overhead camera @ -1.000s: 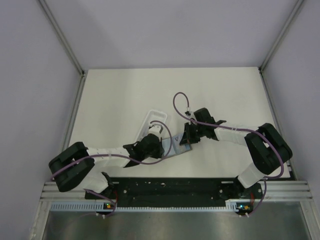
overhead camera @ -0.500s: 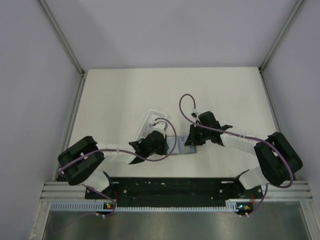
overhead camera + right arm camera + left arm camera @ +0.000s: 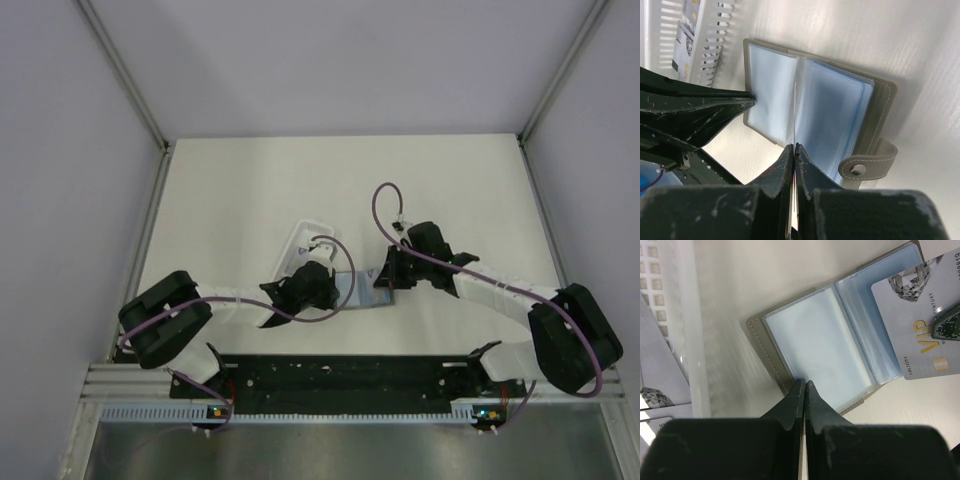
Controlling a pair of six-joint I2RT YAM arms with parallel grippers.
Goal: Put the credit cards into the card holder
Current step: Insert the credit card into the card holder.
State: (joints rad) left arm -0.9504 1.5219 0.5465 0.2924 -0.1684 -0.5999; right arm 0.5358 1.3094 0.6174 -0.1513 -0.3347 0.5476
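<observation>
The card holder (image 3: 362, 290) lies open on the bench (image 3: 240, 190) between the two arms, its pale blue pockets facing up and its strap (image 3: 867, 167) with a snap button lying past the right-hand cover. It sits just beside the near end of the white tray (image 3: 305, 240), which holds more cards (image 3: 652, 397).

Compared with a second ago, the right arm (image 3: 500, 295) now holds its gripper a little higher, with its elbow swung out toward the right edge of the bench. The left arm (image 3: 225, 305) has drawn its elbow inward, and the left fingers (image 3: 792, 400) are still closed.

The left fingers are pressed together, their tips touching the near edge of the holder's left page; whether they pinch a pocket leaf cannot be told. The right fingers (image 3: 777, 172) are clamped on a credit card (image 3: 920, 325), held edge-down over the holder's middle fold.

The card is silvery, with a diamond picture, "VIP" in gold letters and a row of digits cut off by the frame edge. The small print along its side is too fine to read.
</observation>
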